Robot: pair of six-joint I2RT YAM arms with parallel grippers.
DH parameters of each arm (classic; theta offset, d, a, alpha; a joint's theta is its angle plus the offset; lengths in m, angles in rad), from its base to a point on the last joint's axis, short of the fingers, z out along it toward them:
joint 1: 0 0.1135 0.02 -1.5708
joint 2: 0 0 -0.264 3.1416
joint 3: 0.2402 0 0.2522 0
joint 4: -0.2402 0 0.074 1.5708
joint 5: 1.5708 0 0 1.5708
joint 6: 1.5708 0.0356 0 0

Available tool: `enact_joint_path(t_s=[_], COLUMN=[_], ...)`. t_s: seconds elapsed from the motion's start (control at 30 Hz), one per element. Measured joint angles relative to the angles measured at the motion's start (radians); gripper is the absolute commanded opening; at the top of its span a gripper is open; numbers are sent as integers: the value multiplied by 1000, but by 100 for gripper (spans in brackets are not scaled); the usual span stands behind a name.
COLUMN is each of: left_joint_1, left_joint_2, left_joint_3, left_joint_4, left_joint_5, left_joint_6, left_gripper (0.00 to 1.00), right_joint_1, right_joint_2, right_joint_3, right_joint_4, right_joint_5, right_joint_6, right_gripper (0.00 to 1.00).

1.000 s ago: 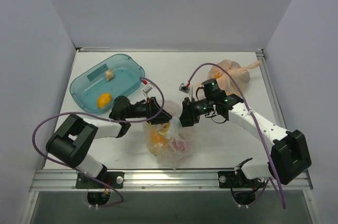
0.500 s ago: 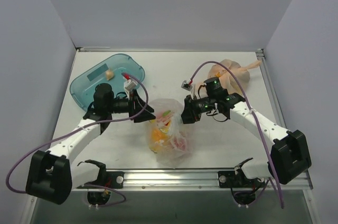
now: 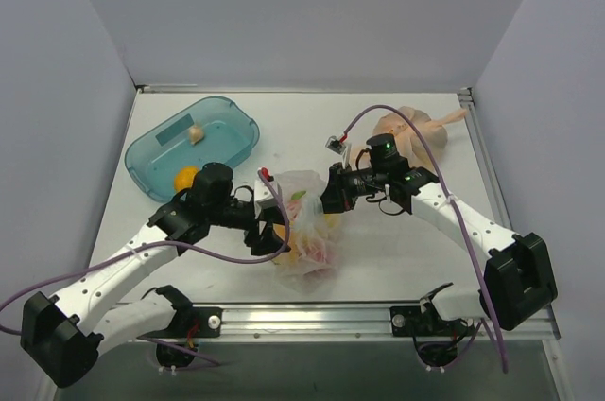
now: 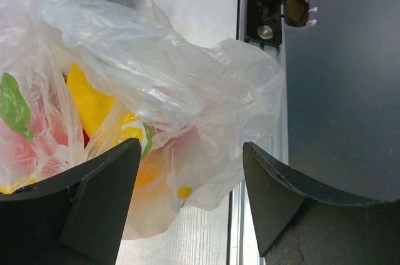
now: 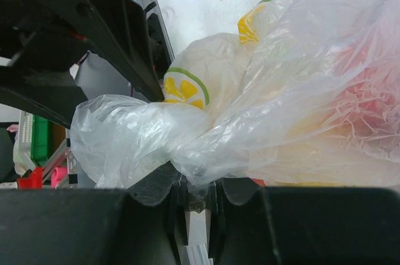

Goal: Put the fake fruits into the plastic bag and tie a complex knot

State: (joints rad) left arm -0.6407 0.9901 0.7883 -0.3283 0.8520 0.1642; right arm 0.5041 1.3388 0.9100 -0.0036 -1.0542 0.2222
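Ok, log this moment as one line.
right gripper: shut on plastic bag | left gripper: open at bag | fake fruits: bagged, one in teal tray | knot: none visible

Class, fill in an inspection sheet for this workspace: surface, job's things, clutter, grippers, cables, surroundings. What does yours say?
Surface: white table, with a teal tray at far left.
Job's things: clear plastic bag at centre, holding fake fruits, not visibly tied; one orange fruit lies in the tray.
Clutter: peach-orange tied bag at far right; small pale item in the tray.
Grippers: left gripper open, at the bag; right gripper shut on gathered bag plastic.
Cables: purple cables loop along both arms.
Surroundings: plain grey walls; metal rail at the near edge.
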Motion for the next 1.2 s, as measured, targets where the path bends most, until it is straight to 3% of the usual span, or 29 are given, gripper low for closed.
enact_joint_path(t_s=[0.27, 0.83, 0.93, 0.97, 1.03, 1.2], left_joint_1=[-87, -84, -77, -74, -64, -15], left_joint_2=[50, 54, 54, 54, 56, 72], left_joint_3=[17, 18, 18, 18, 18, 18], left_joint_4=[8, 103, 117, 121, 128, 130], left_joint_5=[-147, -240, -244, -245, -246, -237], left_joint_6=[5, -68, -92, -97, -111, -110], left_gripper=[75, 64, 38, 21, 3, 0], right_joint_1=[1, 4, 8, 8, 8, 0], right_joint_2=[0, 0, 0, 0, 0, -8], right_joint_3=[0, 0, 0, 0, 0, 0], right_joint_4=[12, -45, -66, -72, -83, -106], right_joint_5=[0, 14, 19, 19, 19, 17], right_joint_6=[20, -56, -72, -78, -90, -119], right_gripper=[0, 0, 0, 0, 0, 0])
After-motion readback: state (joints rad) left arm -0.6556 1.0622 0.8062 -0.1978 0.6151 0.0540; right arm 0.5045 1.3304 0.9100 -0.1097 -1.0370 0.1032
